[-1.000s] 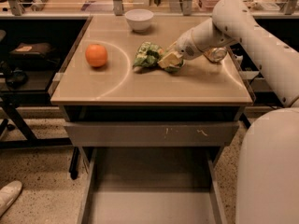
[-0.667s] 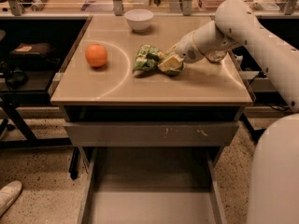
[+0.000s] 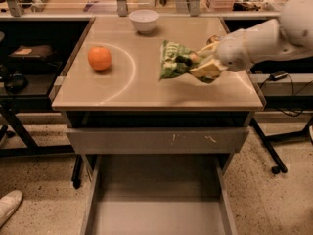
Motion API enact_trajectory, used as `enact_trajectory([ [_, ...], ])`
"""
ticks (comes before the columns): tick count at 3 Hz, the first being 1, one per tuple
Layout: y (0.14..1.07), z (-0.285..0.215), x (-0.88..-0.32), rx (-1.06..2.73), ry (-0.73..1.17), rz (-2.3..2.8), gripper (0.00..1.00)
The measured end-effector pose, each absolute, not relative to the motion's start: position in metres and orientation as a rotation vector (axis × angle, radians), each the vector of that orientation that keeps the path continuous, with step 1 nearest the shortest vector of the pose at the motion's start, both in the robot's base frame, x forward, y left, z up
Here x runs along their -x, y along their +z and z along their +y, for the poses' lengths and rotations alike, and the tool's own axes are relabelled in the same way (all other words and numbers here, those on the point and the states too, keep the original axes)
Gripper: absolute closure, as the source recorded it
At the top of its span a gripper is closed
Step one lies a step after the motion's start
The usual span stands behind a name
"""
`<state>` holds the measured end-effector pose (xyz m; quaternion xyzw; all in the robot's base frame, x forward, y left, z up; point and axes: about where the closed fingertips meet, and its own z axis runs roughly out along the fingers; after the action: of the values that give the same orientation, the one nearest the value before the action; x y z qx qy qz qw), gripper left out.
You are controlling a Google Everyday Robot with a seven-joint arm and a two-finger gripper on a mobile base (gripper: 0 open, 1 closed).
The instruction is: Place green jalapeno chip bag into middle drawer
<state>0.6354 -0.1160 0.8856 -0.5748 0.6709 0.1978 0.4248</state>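
The green jalapeno chip bag [image 3: 174, 60] is a crinkly green foil bag, held just above the right middle of the tan table top [image 3: 142, 89]. My gripper [image 3: 195, 64] comes in from the right on a white arm and is shut on the bag's right end. The middle drawer [image 3: 156, 202] stands pulled open below the table's front, its grey floor bare. Above it sits a shut grey drawer front with white scratch marks [image 3: 156, 140].
An orange [image 3: 99, 58] lies at the table's left. A white bowl [image 3: 144, 20] stands at the back centre. A dark shelf unit [image 3: 29, 67] stands to the left, and a white shoe [image 3: 9, 205] is on the floor at the lower left.
The gripper has lifted the chip bag off the table top and carried it a little to the right. The orange and bowl have not moved.
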Motion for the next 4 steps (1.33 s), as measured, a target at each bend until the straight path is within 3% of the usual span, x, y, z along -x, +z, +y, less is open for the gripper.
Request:
enact_trajectory([
  [2, 0.876, -0.175, -0.509, 1.473, 0.389, 1.630, 1.00],
  [4, 0.799, -0.180, -0.429, 1.489, 0.460, 1.730, 1.00],
])
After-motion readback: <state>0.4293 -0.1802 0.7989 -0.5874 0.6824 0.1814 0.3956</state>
